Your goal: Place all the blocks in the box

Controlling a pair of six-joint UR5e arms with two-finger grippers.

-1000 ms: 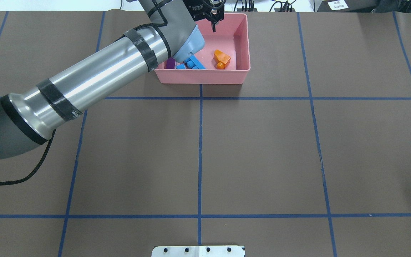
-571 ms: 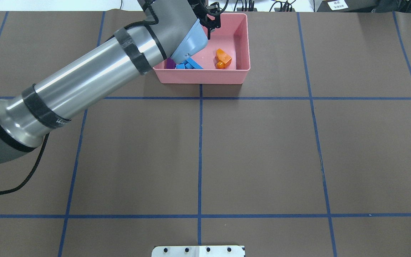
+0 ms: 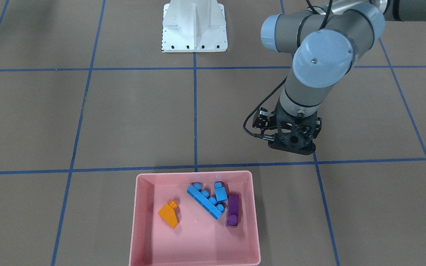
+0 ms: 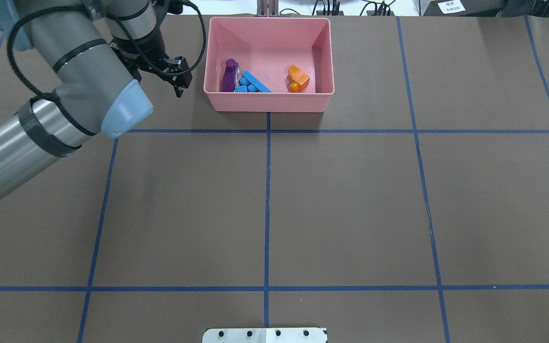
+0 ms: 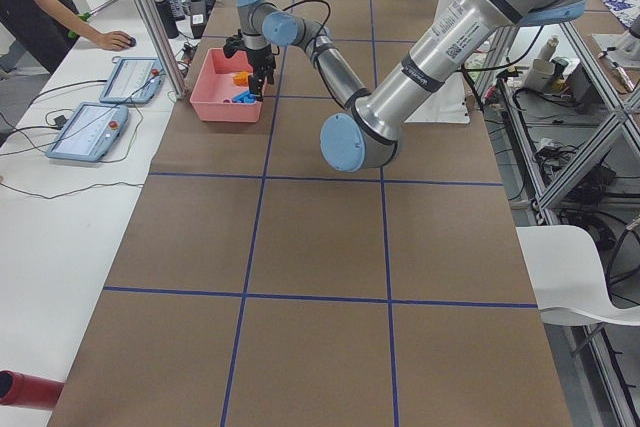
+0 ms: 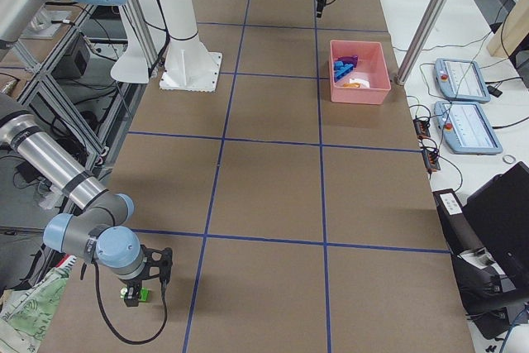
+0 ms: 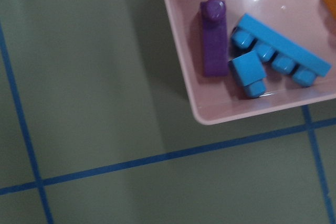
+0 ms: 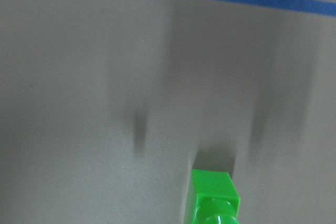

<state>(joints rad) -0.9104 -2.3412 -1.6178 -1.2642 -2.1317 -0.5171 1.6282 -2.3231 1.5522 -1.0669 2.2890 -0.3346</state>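
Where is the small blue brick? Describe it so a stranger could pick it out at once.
Find the pink tray on the brown table. Three bricks cluster by its wall nearest the white robot base; the small blue brick sits between the long blue brick and the purple brick. It is the shortest, a stubby block with one stud; its blue neighbour has four.

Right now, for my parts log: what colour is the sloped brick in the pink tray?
The sloped brick is orange; the exterior front-facing view shows it best.

Pink box point(image 3: 136, 221) w/ 4 blocks point(image 3: 205, 201) inside, L tool point(image 3: 291, 145) nearby
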